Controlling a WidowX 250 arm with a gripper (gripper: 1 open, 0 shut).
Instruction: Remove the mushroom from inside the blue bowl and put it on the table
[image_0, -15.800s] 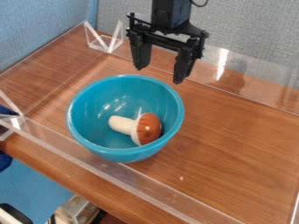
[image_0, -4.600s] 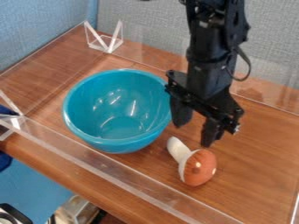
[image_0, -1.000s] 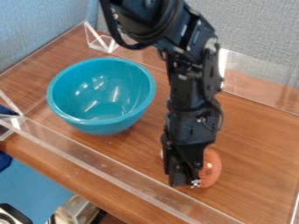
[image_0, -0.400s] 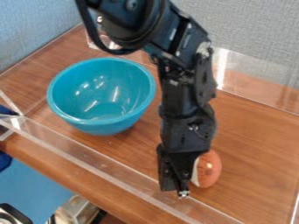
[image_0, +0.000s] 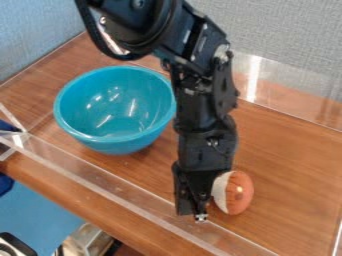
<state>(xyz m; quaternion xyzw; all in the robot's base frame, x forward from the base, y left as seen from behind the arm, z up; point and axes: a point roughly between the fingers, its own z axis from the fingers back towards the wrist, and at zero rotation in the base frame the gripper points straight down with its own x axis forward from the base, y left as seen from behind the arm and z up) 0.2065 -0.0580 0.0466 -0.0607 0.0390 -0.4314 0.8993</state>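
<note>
Your pincer (image_0: 191, 207) points down, jaws closed, just left of the mushroom (image_0: 233, 192) lying on the table (image_0: 287, 140); blue bowl (image_0: 115, 108) stands apart, empty.

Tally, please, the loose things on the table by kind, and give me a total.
Bowl: 1
Mushroom: 1
Total: 2
</note>
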